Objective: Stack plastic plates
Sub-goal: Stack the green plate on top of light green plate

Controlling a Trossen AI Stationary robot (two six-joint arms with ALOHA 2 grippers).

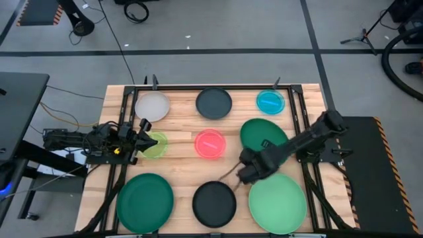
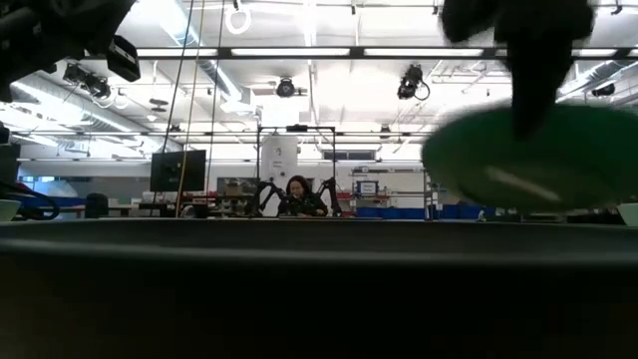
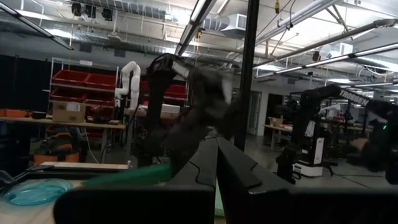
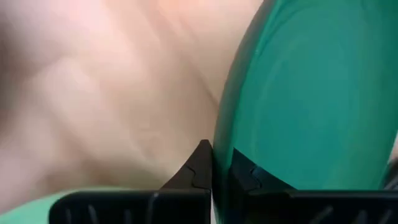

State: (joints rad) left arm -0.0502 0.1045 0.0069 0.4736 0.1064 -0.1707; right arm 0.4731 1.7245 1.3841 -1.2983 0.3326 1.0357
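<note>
My right gripper (image 4: 212, 167) is shut on a large dark green plate (image 1: 261, 132), which is off the table and tilted in the low view (image 2: 538, 160). On the table lie a whitish-grey plate (image 1: 153, 106), a black plate (image 1: 213, 102), a cyan plate (image 1: 270, 101), a lime plate (image 1: 156, 145) and a pink plate (image 1: 211, 143). Along the near edge lie a second dark green plate (image 1: 145, 201), a second black plate (image 1: 214, 203) and a light green plate (image 1: 277, 203). My left gripper (image 1: 143, 134) waits shut, just left of the lime plate. My right gripper pinches the dark green plate's rim (image 4: 225, 140) between its two fingers. In the low view the gripper comes down from above onto the plate's upper edge (image 2: 526, 118). The plate is lifted clear and hangs tilted below the fingers, over the table's right half.
A black frame (image 1: 291, 92) runs around the wooden table top. The right arm (image 1: 301, 140) reaches across the table's right side above the light green plate. A person (image 2: 299, 194) sits far behind the table. Bare wood shows between the plates.
</note>
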